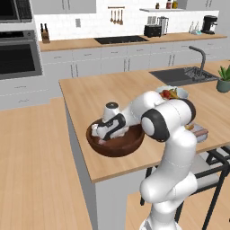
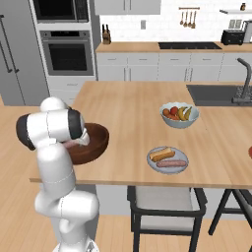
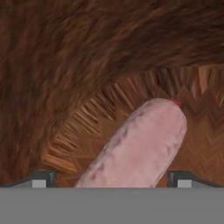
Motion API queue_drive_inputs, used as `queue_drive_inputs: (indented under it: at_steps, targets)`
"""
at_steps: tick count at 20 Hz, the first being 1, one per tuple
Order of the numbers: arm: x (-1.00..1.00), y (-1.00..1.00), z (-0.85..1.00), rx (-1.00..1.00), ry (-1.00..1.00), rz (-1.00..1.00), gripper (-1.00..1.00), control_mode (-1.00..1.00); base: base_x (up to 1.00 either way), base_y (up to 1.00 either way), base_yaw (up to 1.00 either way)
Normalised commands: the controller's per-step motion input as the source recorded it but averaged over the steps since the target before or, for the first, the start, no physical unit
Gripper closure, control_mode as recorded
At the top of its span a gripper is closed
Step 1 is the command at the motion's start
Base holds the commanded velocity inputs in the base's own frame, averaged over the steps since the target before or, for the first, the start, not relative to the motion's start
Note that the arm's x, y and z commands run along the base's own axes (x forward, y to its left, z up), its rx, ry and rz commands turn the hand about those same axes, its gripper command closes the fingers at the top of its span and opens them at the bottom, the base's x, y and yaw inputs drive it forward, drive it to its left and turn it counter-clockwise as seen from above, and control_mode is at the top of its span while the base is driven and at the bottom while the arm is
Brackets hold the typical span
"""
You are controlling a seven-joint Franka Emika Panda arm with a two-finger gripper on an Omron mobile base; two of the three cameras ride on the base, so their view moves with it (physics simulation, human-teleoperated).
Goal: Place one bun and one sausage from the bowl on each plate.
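Down in the dark wooden bowl (image 1: 117,146) at the table (image 1: 99,94) edge, the pincer (image 3: 111,179) stands apart around a pale pink sausage (image 3: 138,146). From the right, the grey plate (image 2: 168,160) already carries a bun (image 2: 162,154) and another sausage (image 2: 172,163).

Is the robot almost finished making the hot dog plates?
About halfway, it seems. The pale grey plate already holds a bun and a sausage. Right now the gripper is down inside the wooden bowl, its fingertips either side of a pink sausage; whether it is gripped yet is unclear. A second plate still needs filling.
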Motion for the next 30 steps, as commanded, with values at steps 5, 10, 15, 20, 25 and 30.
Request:
queue_drive_inputs:
  at_steps: [5,10,15,20,25,30]
  targets:
    - [0.12,-0.17,-1.0,0.0,0.39,-0.11,-1.0,-1.0,0.0,0.0,0.0]
    - [-0.05,-0.12,-0.42,0.0,0.07,-0.01,1.0,-1.0,0.0,0.0,0.0]
    - [-0.32,0.0,0.24,-0.01,-0.09,0.0,1.0,-1.0,0.0,0.0,0.0]
    - [-0.36,-0.01,1.0,-0.02,-0.29,-0.08,1.0,-1.0,0.0,0.0,0.0]
    - [-0.94,-0.39,0.85,-0.11,-0.17,-0.02,1.0,-1.0,0.0,0.0,0.0]
    - [-0.95,-0.17,0.38,-0.12,-0.08,0.0,1.0,-1.0,0.0,0.0,0.0]
